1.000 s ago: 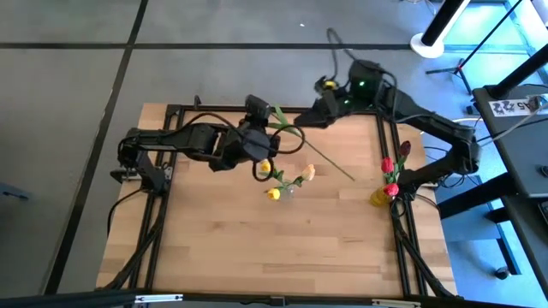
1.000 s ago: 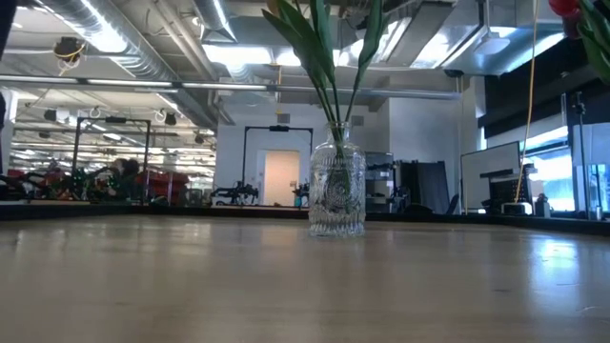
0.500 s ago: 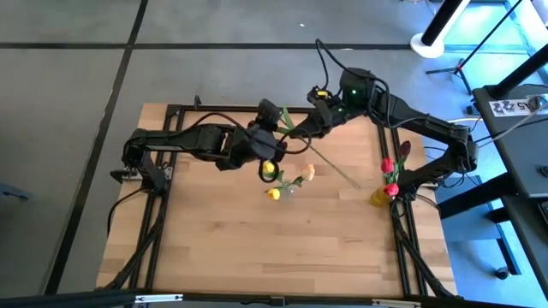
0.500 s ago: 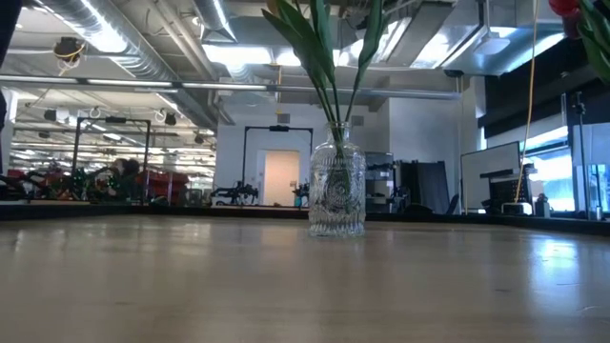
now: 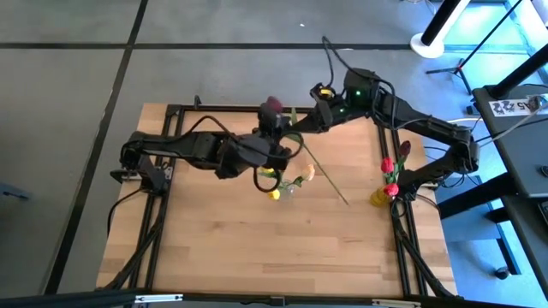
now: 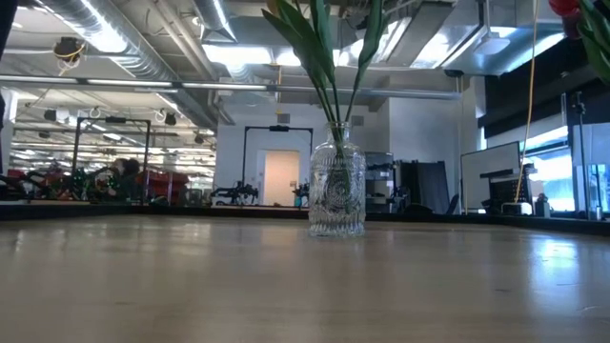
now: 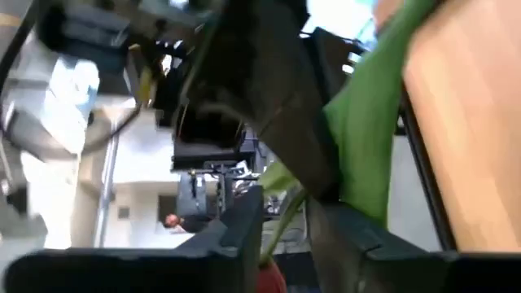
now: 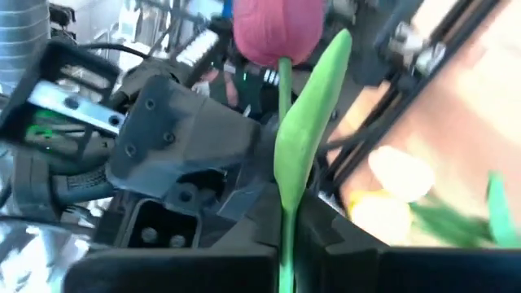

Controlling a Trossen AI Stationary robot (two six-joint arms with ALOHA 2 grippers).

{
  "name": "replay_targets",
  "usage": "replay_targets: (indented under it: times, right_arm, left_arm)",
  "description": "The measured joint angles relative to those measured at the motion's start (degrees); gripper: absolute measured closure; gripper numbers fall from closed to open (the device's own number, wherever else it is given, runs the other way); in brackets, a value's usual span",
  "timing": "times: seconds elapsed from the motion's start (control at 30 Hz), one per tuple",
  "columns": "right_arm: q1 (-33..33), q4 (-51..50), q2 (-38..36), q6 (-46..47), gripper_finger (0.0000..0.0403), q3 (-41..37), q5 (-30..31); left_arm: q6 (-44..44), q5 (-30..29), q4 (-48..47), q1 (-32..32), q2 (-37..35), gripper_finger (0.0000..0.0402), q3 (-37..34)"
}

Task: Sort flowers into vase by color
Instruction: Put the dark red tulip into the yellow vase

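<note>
Two arms of mine meet over the far middle of the wooden table (image 5: 214, 248), the left reaching in from the left side and the right from the far right corner. Between them a maroon tulip (image 5: 273, 105) hangs above the boards, its head toward the table's far edge and its long green stem slanting down toward the right side.

My right gripper (image 5: 310, 122) is clamped together on that stem just below the head; the right wrist view shows the stem and a broad leaf rising from between my closed fingers (image 8: 244, 236). My left gripper (image 5: 281, 147) sits just beside it, fingers (image 7: 236, 236) apart, with stem and leaf running through the gap.

Near the middle stands a clear glass vase (image 6: 336, 191) holding green stems, with a yellow head (image 5: 274, 194) and a peach head (image 5: 308, 173) above it. At the right edge a yellow vase (image 5: 379, 198) carries red tulips (image 5: 390, 167).
</note>
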Motion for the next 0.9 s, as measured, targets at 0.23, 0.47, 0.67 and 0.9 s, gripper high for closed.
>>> replay_targets:
  times: [0.23,0.47,0.67,0.9]
  right_arm:
    - [-0.37,6.5,-3.75,-7.77,0.0397,-0.09,9.11]
    - [-0.24,18.14,-12.3,-27.84,0.0398,-0.04,13.84]
    - [-0.16,13.6,-19.09,-35.9,0.0393,-0.11,4.91]
    - [-0.19,1.5,-30.25,-46.22,0.0398,0.02,2.54]
  left_arm:
    - [-11.89,-3.62,0.01,-1.32,-3.29,0.0249,0.0]
    - [-37.65,2.8,-0.35,-2.62,-9.17,0.0233,0.09]
    - [-50.32,11.78,-0.68,-2.73,-10.59,0.0233,0.04]
    - [-61.72,21.75,-0.69,-3.06,-10.27,0.0233,0.04]
